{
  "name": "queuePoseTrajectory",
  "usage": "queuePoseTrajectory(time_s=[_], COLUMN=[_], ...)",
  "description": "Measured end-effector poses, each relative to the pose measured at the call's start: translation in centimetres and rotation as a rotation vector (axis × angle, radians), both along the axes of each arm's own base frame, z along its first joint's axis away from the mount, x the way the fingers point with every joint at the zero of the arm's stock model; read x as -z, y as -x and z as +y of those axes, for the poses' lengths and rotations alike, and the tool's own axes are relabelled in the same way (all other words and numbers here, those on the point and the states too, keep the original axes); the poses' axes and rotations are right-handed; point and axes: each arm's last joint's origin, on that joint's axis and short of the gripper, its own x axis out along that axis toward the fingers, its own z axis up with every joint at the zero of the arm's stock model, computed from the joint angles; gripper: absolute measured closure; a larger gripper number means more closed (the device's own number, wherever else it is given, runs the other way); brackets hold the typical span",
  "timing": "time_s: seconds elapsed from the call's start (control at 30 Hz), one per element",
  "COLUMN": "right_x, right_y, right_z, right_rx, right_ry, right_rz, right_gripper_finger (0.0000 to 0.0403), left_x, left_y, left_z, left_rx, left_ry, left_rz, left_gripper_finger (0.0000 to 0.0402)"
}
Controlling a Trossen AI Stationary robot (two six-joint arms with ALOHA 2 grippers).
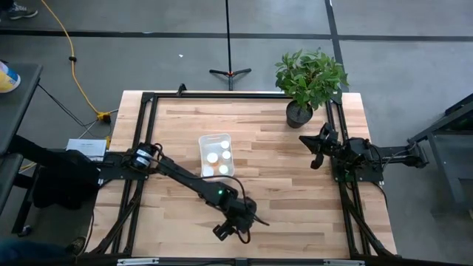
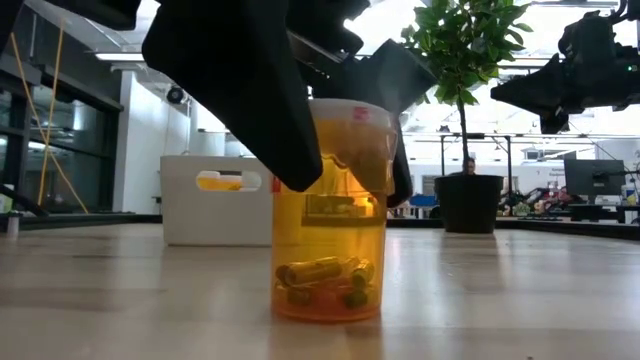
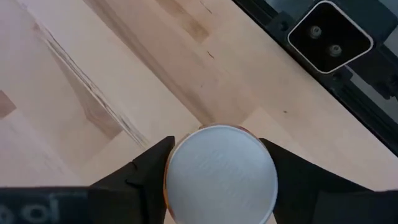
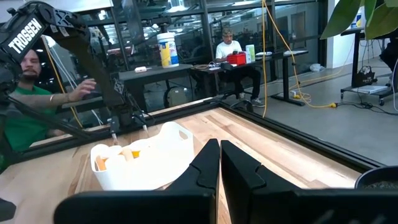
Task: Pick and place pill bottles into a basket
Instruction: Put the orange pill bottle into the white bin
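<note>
Nothing is tipping: left gripper jaws are pinching the amber pill bottle just under its cap; right gripper jaws are sitting pressed together.

One pill bottle is seen standing upright on the table, an amber translucent cylinder with a round white cap and small capsules heaped at its bottom. It is flanked on both sides by the fingers of the left gripper, which are set close against its cap. The basket, a white rectangular bin with rounded corners, is placed well apart from that gripper, toward the table's middle. Five white caps of bottles are shown inside it, viewed from above.
</note>
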Motion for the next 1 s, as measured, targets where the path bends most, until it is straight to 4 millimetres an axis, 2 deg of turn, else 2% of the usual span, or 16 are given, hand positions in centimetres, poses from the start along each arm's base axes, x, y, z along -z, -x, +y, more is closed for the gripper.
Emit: queuePoseTrajectory(time_s=[0.13, 0.27, 0.57, 0.77, 1.0], right_x=[0.0, 0.0, 0.0, 0.0, 0.0], right_y=[0.0, 0.0, 0.0, 0.0, 0.0], right_z=[0.0, 0.0, 0.0, 0.0, 0.0], right_rx=[0.000, 0.001, 0.001, 0.000, 0.000], right_ry=[0.000, 0.000, 0.000, 0.000, 0.000], right_rz=[0.000, 0.000, 0.000, 0.000, 0.000], right_gripper_finger=[0.0396, 0.0396, 0.0396, 0.0396, 0.0396], left_x=[0.1, 0.1, -3.5, -6.1, -8.4], left_y=[0.1, 0.2, -1.1, -1.1, -0.7], left_z=[0.4, 1.7, 4.5, 6.9, 10.4], left_rx=[-0.024, -0.076, -0.143, -0.190, -0.261], left_ry=[-0.033, -0.066, -0.086, -0.107, -0.147], left_rz=[0.019, 0.106, 0.171, 0.269, 0.372], left_gripper_finger=[0.0135, 0.0160, 0.0169, 0.0161, 0.0169])
